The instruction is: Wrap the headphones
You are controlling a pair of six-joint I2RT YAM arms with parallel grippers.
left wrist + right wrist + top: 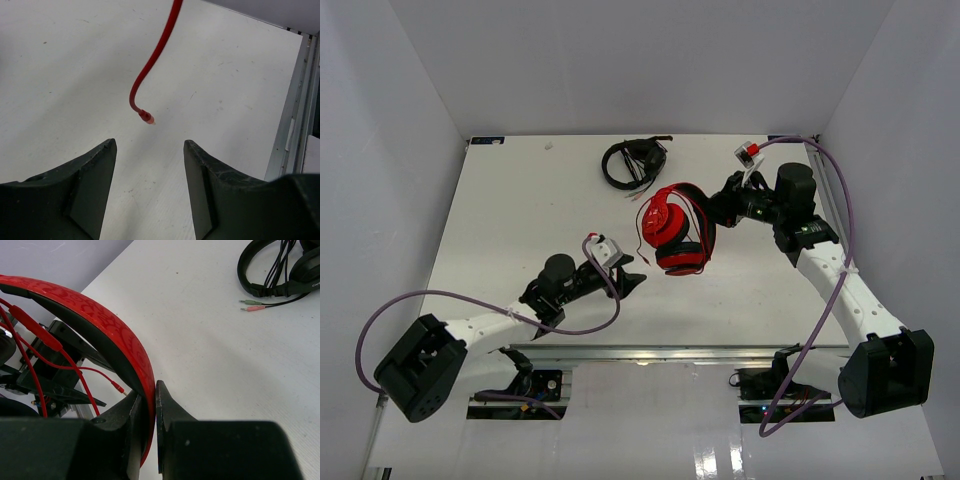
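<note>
The headphones are pinched by the headband in the right end effector, near the black headphones, apparently clear of the bench. The left end effector is spread, the cable plug dangling before it; catching it is judged the next move, for winding

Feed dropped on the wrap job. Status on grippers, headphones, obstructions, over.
Right gripper shut on red headphones at the headband. Left gripper open, empty, cable plug just ahead of it. Black headphones far side, clear of both.
</note>
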